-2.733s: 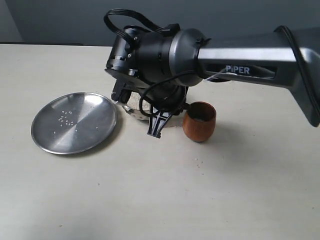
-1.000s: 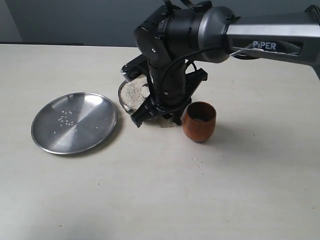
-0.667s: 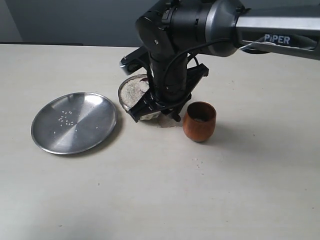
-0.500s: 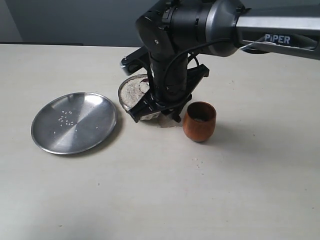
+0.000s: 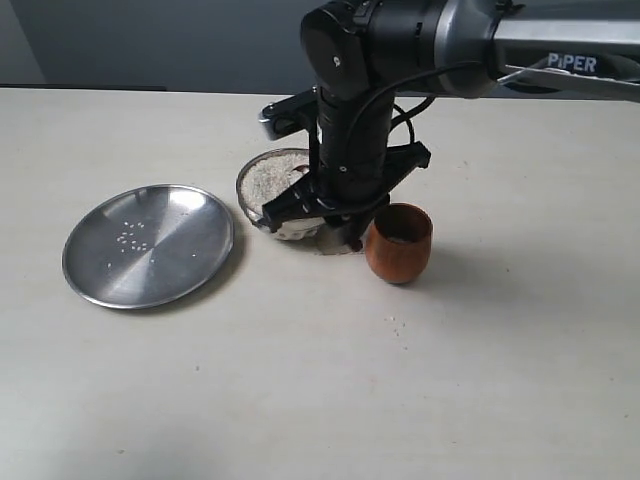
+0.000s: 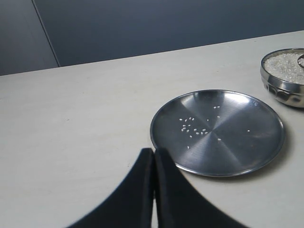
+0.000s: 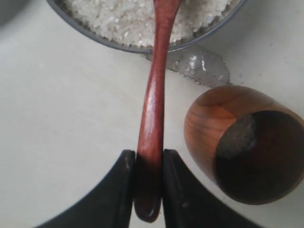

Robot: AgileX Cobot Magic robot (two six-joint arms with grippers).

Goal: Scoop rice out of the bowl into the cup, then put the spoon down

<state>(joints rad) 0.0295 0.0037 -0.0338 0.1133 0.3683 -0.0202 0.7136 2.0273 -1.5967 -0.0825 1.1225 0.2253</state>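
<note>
My right gripper [image 7: 149, 156] is shut on the handle of the reddish-brown wooden spoon [image 7: 154, 95], whose head dips into the white rice [image 7: 123, 19] heaped in the steel bowl [image 7: 190, 42]. In the exterior view that gripper [image 5: 315, 215] hangs over the bowl [image 5: 262, 180] and hides its right part. The wooden cup [image 5: 399, 242] stands just right of the bowl; in the right wrist view the cup [image 7: 237, 142] holds some rice at its bottom. My left gripper [image 6: 153, 154] is shut on nothing, near the flat plate; the left wrist view also catches the bowl [image 6: 284, 78].
A wide shallow steel plate [image 5: 148, 244] with a few stray grains lies left of the bowl. Loose grains [image 5: 395, 322] lie on the table in front of the cup. A clear blob [image 7: 202, 66] sits on the table between bowl and cup.
The right arm has swung upright and shifted right over the bowl, uncovering more of the rice. Cup and plate have stayed put.
</note>
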